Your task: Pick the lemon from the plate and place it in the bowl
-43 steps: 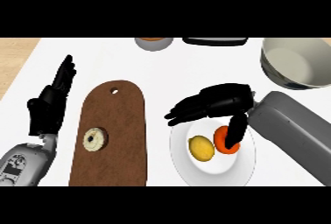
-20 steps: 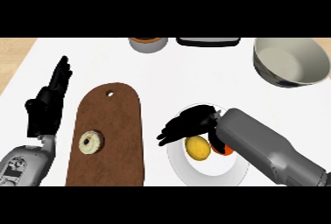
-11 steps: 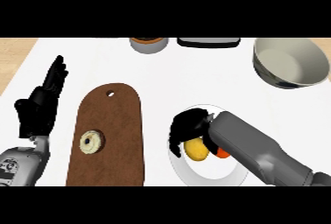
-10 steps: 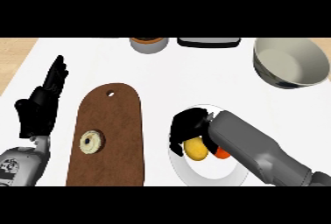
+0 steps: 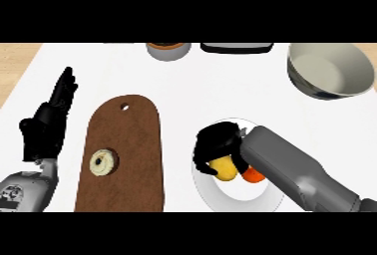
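Observation:
A yellow lemon [image 5: 225, 167] lies on the white plate [image 5: 243, 198] at the lower right, beside an orange fruit [image 5: 253, 174]. My right hand [image 5: 215, 144] is down over the plate with its fingers curled round the lemon's upper and left side, hiding part of it. The grey bowl [image 5: 327, 69] stands at the upper right, well away from the plate. At the left edge my left hand [image 5: 48, 124] rests open, fingers up.
A brown cutting board [image 5: 121, 149] with a round doughnut-like piece [image 5: 102, 162] on it lies left of the plate. A small pot [image 5: 168, 50] and a dark tray [image 5: 236, 47] stand along the far edge.
My right hand came down from the plate's upper rim onto the lemon and curled its fingers round it. The left hand stayed where it was.

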